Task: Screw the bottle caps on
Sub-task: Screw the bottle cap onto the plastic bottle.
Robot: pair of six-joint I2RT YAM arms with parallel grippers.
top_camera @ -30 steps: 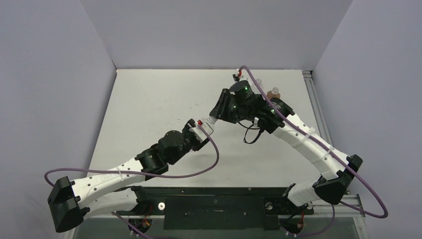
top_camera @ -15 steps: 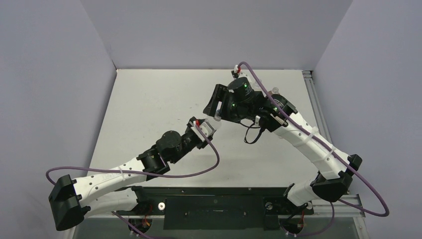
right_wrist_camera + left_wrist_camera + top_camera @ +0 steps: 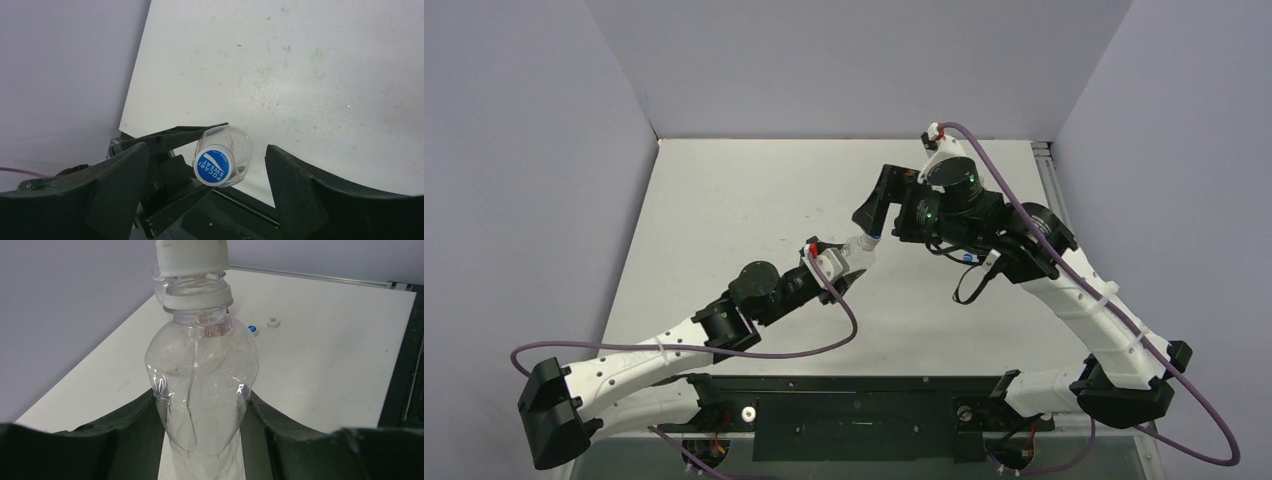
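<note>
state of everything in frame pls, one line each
Clear bottle: gripped round its body by the left hand.
Left hand: shut on the clear bottle.
Blue-and-white cap: on the bottle's mouth, threads showing below.
Right hand: open, either side of that cap, not touching.
Small blue cap, pale cap: loose on the table.

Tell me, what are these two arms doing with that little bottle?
They are putting a cap on it. The left gripper holds the clear bottle by its body, tilted toward the other arm. A blue-topped white cap sits on its neck. The right gripper is open, its fingers standing either side of the cap without touching it. Whether the cap is screwed tight cannot be told.
</note>
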